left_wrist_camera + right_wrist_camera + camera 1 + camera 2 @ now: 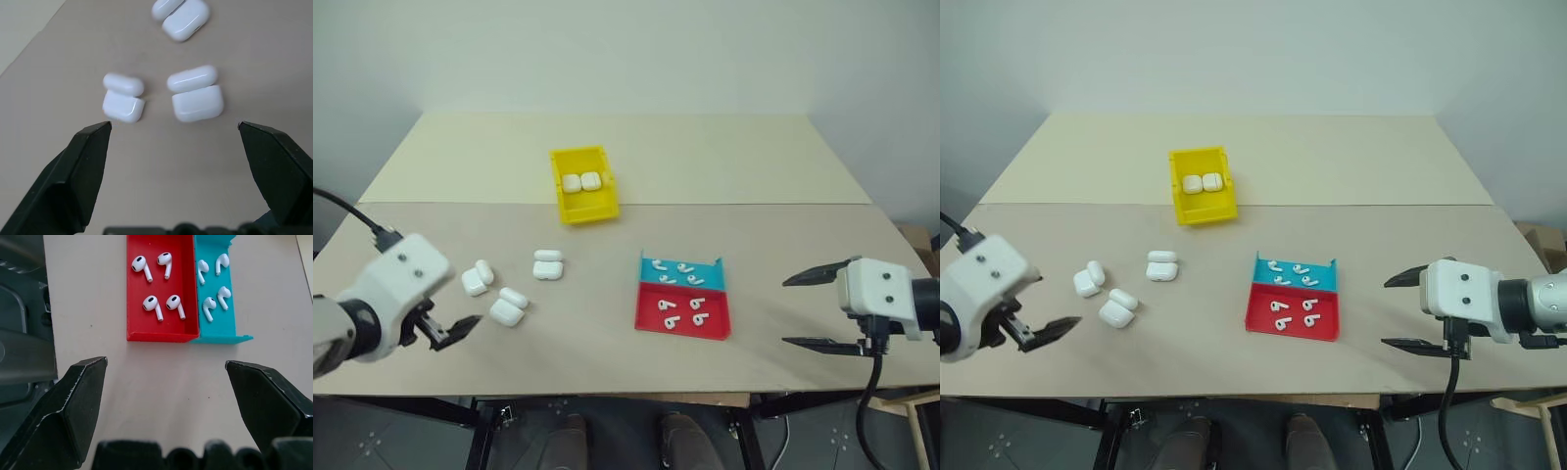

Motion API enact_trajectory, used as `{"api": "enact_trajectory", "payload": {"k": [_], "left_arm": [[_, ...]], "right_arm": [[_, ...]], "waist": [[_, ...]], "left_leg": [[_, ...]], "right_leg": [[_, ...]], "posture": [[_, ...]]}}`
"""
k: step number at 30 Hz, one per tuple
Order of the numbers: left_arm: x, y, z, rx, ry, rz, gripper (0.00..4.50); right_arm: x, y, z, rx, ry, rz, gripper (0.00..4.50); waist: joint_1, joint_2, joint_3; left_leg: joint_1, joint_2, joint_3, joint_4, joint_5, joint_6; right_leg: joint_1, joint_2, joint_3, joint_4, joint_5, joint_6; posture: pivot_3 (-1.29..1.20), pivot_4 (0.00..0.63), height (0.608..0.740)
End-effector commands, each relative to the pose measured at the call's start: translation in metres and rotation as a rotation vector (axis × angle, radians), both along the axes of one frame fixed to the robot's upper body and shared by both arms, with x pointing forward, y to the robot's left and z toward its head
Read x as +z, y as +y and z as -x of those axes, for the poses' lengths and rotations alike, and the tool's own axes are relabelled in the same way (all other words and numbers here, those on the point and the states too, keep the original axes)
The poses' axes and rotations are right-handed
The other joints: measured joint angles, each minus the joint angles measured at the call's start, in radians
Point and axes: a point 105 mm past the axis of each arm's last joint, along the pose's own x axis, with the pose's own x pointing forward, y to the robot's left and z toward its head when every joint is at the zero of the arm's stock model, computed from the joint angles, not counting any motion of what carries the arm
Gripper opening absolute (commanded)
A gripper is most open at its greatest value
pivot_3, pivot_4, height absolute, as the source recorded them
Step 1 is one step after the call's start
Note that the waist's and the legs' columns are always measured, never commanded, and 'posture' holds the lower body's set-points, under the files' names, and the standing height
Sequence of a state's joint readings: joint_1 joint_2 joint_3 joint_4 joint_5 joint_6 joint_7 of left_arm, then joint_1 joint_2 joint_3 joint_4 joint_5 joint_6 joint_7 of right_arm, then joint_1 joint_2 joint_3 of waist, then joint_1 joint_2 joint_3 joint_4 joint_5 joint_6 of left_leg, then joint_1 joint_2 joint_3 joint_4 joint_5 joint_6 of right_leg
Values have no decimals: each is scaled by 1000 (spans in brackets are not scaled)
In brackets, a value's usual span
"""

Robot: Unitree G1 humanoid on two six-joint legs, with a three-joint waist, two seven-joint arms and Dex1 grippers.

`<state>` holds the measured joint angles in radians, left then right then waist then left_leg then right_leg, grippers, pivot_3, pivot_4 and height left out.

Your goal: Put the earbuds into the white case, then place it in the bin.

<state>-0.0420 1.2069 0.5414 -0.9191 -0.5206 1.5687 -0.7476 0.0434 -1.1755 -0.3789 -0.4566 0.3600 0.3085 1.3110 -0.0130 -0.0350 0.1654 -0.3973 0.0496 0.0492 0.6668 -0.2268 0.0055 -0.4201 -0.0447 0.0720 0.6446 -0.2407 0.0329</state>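
Gloss marks the pebble-shaped white cases point(507, 306) lying open on the matte table point(607, 333); stemmed earbuds point(151, 267) sit in a red-teal tray point(683, 323). Left gripper point(450, 333) and right gripper point(815, 310) hover spread, empty. Yellow bin point(583, 208) holds two cases.

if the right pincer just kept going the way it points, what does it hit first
Probably bare table, then the red half of the tray holding four earbuds. The open right pincer aims at it with nothing between, though depth is hard to judge.
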Motion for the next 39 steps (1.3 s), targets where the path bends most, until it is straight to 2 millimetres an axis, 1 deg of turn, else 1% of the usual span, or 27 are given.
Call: {"api": "enact_trajectory", "payload": {"k": [1, 4, 6, 9, 11, 13, 16, 21, 27, 32, 39], "left_arm": [[-12, -1, -5, 9, 123, -2, 4500], [-19, -1, -15, 14, 209, -10, 4500], [-21, -3, -23, 13, 249, 22, 4500], [-28, -6, -32, 19, 295, 0, 4500], [-33, -9, -35, 10, 325, -20, 4500], [-37, -12, -38, 3, 347, -18, 4500], [-45, -16, -47, 7, 351, -47, 4500], [-51, -25, -63, 18, 356, -32, 4500], [-61, -20, -67, 67, 386, -22, 4500], [-63, -25, -70, 69, 428, 37, 4500], [-66, -26, -73, 79, 443, 30, 4500]], "right_arm": [[4, 4, -1, -4, -11, 13, 4482], [4, 6, -1, -13, -11, 5, 4482], [5, 8, -1, -22, -8, -2, 4482], [3, 7, 0, -42, -1, 3, 4482], [1, 6, 1, -55, 3, 8, 4482], [0, 6, 2, -63, 5, 7, 4482], [-1, 8, 5, -65, 14, -3, 4482], [-4, 9, 7, -70, 24, 7, 4482], [-3, 7, 10, -75, 34, 15, 4482], [-6, 6, 10, -81, 42, 19, 4482], [-8, 4, 9, -96, 38, 22, 4482]], "waist": [[-3, 0, 0], [-3, 0, 0], [-2, 0, 0], [-1, 0, 0], [0, -1, 0], [-1, -1, 1], [1, -1, 1], [1, -2, 1], [-1, -2, 1], [1, -3, 2], [1, -3, 2]], "left_leg": [[-1, 0, 0, 0, 0, 0], [-2, 0, -1, -2, 0, 0], [-2, 0, -1, -3, 0, 0], [-3, 0, -1, -3, 0, 0], [-3, -1, -1, -3, 0, 0], [-3, -1, -1, -3, 0, 0], [-4, -1, -1, -3, 0, 0], [-4, -1, -2, -2, 0, 0], [-4, -1, -3, -2, 0, 0], [-4, -2, -3, -1, 0, 0], [-5, -2, -3, 0, 0, 0]], "right_leg": [[-1, 0, 0, 0, 1, 3], [-3, 0, 0, 0, 1, 2], [-3, 1, 0, 0, 1, 1], [-3, 1, 0, 0, 1, 1], [-3, 1, 0, 0, 1, 2], [-3, 1, 0, 0, 1, 2], [-3, 1, 0, 0, 1, 2], [-2, 1, 0, 0, 1, 2], [-3, 1, 0, 0, 1, 2], [-2, 1, 0, 1, 1, 2], [-2, 1, 0, 1, 1, 3]], "posture": [[0, 150, 740], [0, 150, 740], [0, 150, 740], [0, 150, 740], [0, 150, 740], [0, 150, 740], [0, 150, 740], [0, 150, 740], [0, 150, 740], [0, 150, 740], [0, 150, 740]]}}
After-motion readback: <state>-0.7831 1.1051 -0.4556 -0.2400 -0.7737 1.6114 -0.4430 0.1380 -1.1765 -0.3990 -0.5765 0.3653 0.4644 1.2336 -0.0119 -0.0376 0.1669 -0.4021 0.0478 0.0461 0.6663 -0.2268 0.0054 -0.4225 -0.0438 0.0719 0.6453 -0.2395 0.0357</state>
